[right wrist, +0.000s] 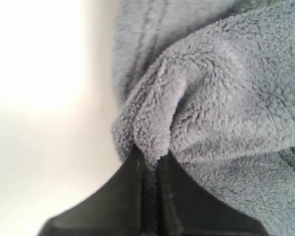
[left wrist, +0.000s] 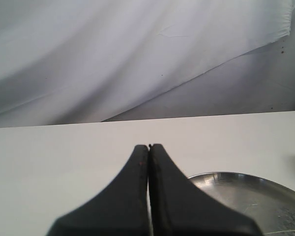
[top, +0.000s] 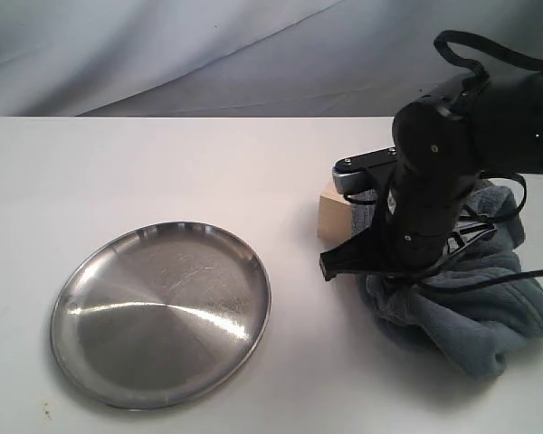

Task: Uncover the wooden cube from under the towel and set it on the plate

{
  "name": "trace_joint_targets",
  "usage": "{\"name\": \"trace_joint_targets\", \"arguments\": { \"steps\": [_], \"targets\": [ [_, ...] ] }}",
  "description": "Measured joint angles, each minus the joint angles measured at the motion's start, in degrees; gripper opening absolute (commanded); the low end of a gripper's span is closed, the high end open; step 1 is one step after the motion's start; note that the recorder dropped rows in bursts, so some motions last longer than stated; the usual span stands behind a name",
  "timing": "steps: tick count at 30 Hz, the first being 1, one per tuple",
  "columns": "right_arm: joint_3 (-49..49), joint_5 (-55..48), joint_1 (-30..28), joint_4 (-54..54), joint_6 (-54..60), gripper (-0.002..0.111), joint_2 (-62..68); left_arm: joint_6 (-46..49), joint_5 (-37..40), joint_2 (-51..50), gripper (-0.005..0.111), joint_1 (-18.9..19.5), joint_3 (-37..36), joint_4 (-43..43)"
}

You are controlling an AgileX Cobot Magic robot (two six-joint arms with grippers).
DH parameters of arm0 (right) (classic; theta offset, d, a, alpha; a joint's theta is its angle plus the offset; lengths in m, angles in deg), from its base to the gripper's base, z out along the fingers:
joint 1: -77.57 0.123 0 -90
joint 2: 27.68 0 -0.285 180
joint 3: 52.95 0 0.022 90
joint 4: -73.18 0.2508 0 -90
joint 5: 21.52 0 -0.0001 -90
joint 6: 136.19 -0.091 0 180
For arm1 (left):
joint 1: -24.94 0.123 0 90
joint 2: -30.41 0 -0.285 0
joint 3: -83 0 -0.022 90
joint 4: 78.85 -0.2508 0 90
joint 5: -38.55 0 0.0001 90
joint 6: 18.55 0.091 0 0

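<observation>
Showing the uncovering step, items listed from largest to smallest.

Table (top: 163, 163): white; it carries everything.

Towel (top: 462, 316): blue-grey fleece, bunched on the right of the exterior view beneath my right arm.

Plate (top: 163, 312): steel, bare, on the left, well apart from the towel.

Cube (top: 335, 217): pale wood, on the table at the towel's plate-side edge. One face and a corner show. The arm hides the rest, so I cannot tell whether cloth lies over its far side.

Right gripper (right wrist: 150, 155): fingers pinched together on a raised fold of fleece.

Left gripper (left wrist: 149, 146): fingers pressed together on nothing, held level well above the table's height with the plate ahead of it and lower.

Method, as I judge it: I would lift the fold before moving sideways, so the cloth peels off the cube and does not drag or tip it. I would then carry the towel away from the plate and release it well clear. A slow pull suits the thin pinch, since plush fleece can slip out. The cube comes after that.
</observation>
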Motion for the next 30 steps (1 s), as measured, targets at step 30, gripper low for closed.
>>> {"name": "trace_joint_targets", "arguments": {
  "steps": [30],
  "targets": [
    [-7.1, 3.3, 33.8, 1.7, -14.8, 0.000, -15.7, 0.0, 0.0, 0.0, 0.000, 0.0, 0.0, 0.0]
  ]
}}
